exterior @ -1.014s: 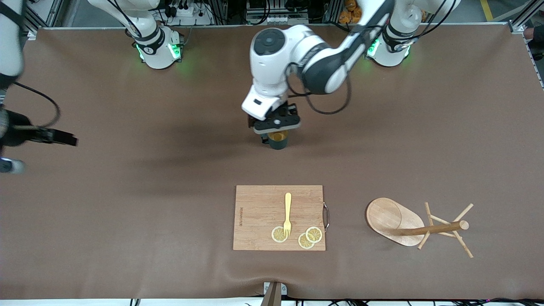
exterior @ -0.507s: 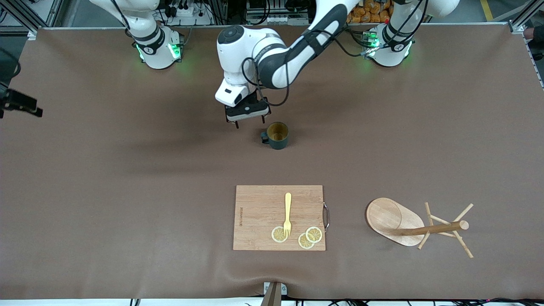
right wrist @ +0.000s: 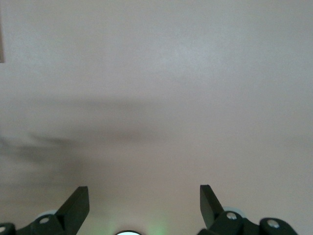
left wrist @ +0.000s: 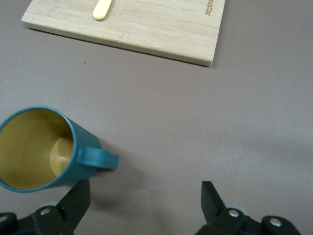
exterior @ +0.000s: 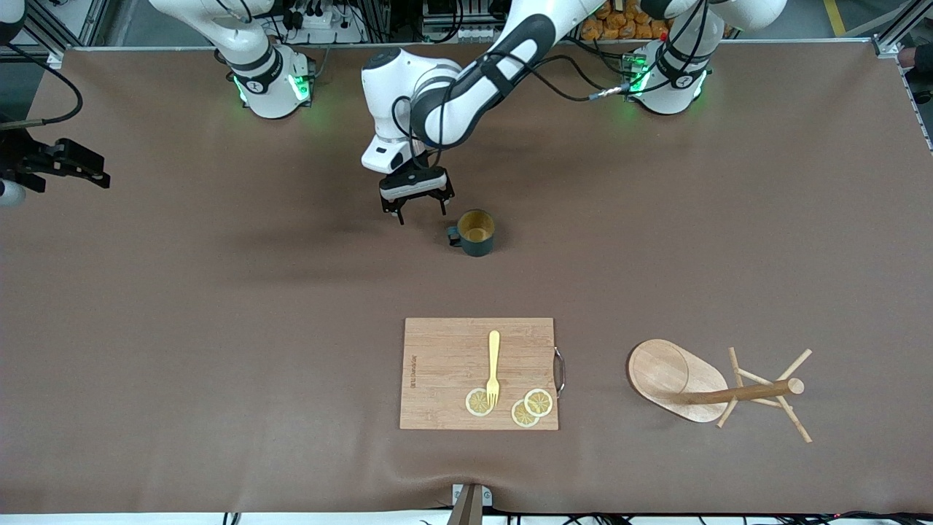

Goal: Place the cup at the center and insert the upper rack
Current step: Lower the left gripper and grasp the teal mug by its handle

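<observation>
The dark teal cup (exterior: 477,232) with a tan inside stands upright on the brown table (exterior: 219,328) near its middle, handle toward the right arm's end. It also shows in the left wrist view (left wrist: 34,147). My left gripper (exterior: 420,213) is open and empty, over the table just beside the cup's handle, toward the right arm's end; its own view shows it too (left wrist: 144,196). The wooden upper rack (exterior: 700,383) stands upright near the left arm's end, nearer the camera than the cup. My right gripper (exterior: 91,169) waits open at the right arm's end (right wrist: 142,200).
A wooden cutting board (exterior: 477,372) lies nearer the camera than the cup and carries a yellow fork (exterior: 493,364) and three lemon slices (exterior: 479,402). The board's edge shows in the left wrist view (left wrist: 137,24).
My left gripper has come down from above the cup to beside it, toward the right arm's end. The cup stays upright in place. The right gripper has shifted a little at the table's end.
</observation>
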You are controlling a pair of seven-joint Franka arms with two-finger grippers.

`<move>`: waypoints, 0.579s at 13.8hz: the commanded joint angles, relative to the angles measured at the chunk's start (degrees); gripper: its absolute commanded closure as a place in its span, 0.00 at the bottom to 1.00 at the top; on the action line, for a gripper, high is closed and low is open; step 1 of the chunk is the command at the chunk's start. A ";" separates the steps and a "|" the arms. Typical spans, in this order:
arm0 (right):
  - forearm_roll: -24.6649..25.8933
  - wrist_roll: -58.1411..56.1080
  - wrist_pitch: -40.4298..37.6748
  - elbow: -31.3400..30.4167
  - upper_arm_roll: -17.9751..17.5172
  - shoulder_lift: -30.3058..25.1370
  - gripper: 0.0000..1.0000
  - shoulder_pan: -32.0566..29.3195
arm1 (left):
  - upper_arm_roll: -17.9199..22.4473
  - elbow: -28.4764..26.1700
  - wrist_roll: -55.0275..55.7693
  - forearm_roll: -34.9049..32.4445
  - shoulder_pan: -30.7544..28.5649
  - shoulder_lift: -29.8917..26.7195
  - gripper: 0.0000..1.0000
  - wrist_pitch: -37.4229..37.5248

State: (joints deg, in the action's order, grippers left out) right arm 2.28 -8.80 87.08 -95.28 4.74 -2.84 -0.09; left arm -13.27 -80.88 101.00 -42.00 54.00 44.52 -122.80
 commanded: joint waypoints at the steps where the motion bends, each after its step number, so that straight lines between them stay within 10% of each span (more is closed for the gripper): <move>1: 0.98 -0.08 0.54 -1.40 0.27 -1.55 0.00 -0.61 | 0.53 1.52 3.32 -4.05 1.80 2.49 0.00 -0.33; 8: 0.98 -0.51 2.65 -0.79 0.62 -0.85 0.00 -1.14 | 2.98 0.99 3.42 -7.12 4.35 4.34 0.00 3.44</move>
State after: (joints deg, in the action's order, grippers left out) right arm 2.34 -8.83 88.69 -95.29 5.37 -2.84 -0.61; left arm -12.14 -80.90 103.64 -46.65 56.48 47.86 -120.89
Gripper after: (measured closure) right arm 0.000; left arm 0.000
